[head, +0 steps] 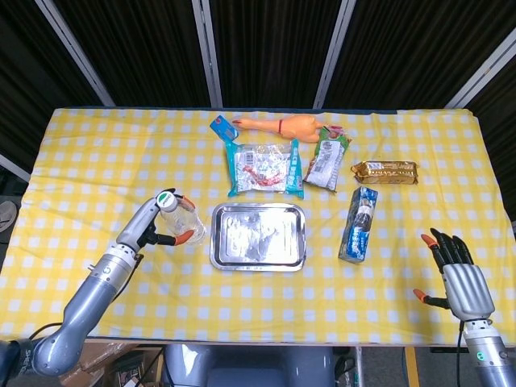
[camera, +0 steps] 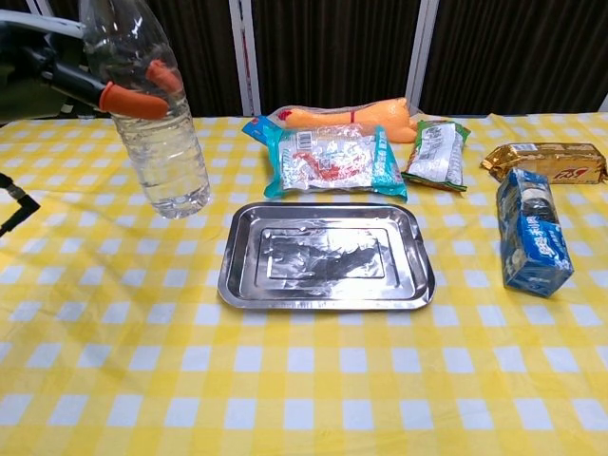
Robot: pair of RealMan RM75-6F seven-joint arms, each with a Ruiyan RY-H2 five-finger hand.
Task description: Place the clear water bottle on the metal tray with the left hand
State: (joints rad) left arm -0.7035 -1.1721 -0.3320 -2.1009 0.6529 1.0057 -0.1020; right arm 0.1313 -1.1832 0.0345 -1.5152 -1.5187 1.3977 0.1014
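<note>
Yellow-checked cloth covers the table point(head: 97, 153), dark slatted panels behind it. Left hand point(head: 153, 223) grips the clear water bottle point(camera: 157, 133) near upright, fingers point(camera: 128, 98) wrapped round its upper body; bottle sits just left of the metal tray point(camera: 326, 255), apart from it, and whether its base touches the cloth I cannot tell. Tray lies bare at table centre with open cloth along its front and left edges. Close behind the tray: a teal-edged snack pack point(camera: 328, 160), then a rubber chicken toy point(camera: 351, 114) further back, a green snack bag point(camera: 437, 152) to the right. Blue box point(camera: 532, 233) lies right of the tray, a gold-wrapped bar point(camera: 546, 161) beyond it. Right hand point(head: 458, 278) is seen only from the head camera, at the near right corner, well apart from everything, fingers spread, holding nothing. Bottle cap is cut off in the chest view; the left arm mostly out of frame there.
</note>
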